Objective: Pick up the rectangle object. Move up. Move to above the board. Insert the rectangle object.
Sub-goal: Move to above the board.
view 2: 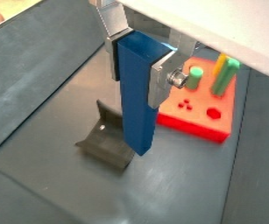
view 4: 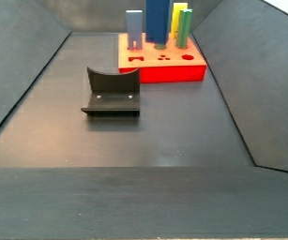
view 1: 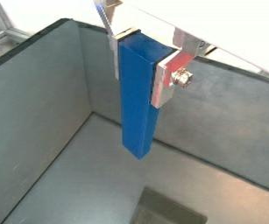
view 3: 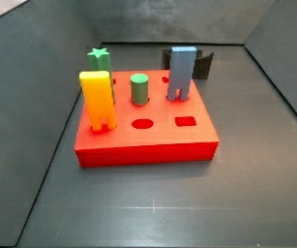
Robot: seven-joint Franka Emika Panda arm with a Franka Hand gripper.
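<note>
Gripper [view 2: 143, 61] clamps the rectangle object [view 2: 138, 96] — above the grey floor [view 2: 54, 96], beside the board [view 2: 201, 121].

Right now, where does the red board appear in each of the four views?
Wrist view: the board lies beyond the rectangle object held in the gripper.
Wrist view: not in it.
Side view: centre.
Side view: far end.
Shared landmark: the fixture.
</note>
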